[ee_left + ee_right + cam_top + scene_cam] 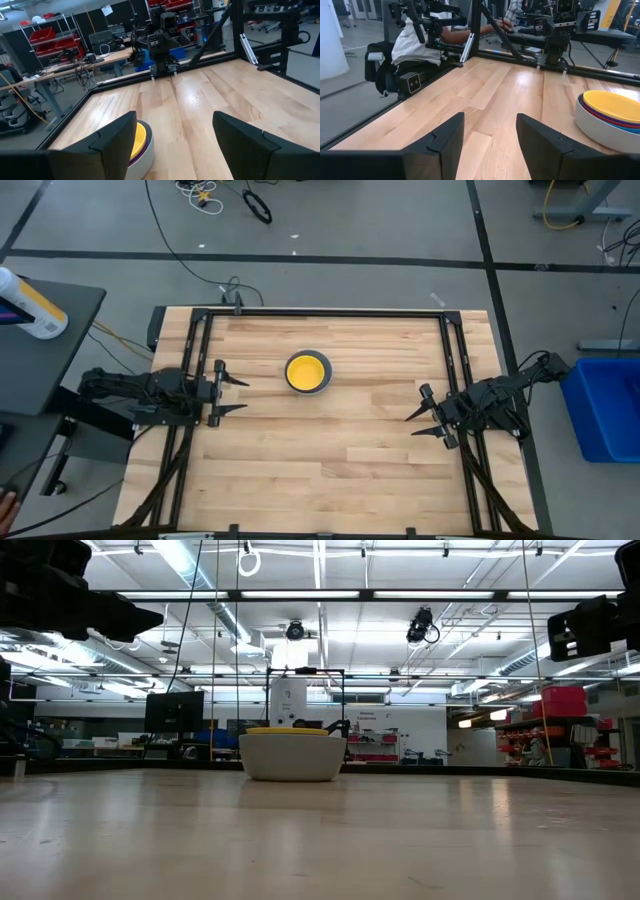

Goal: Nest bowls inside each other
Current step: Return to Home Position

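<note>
The bowls [307, 372] stand as one nested stack on the table, a little beyond its middle: a grey bowl outside, a yellow one on top. The right wrist view shows the stack [612, 120] with coloured rims between grey and yellow. It rests on its base [294, 776]. My left gripper [232, 395] hovers open at the table's left edge. My right gripper [423, 413] hovers open at the right edge. Both point toward the middle with nothing between their fingers.
A dark frame [330, 313] runs round the table's far and side edges. A blue bin [606, 405] stands on the floor to the right. A person sits beyond the table's left side [427, 37]. Bare wood lies in front of the stack.
</note>
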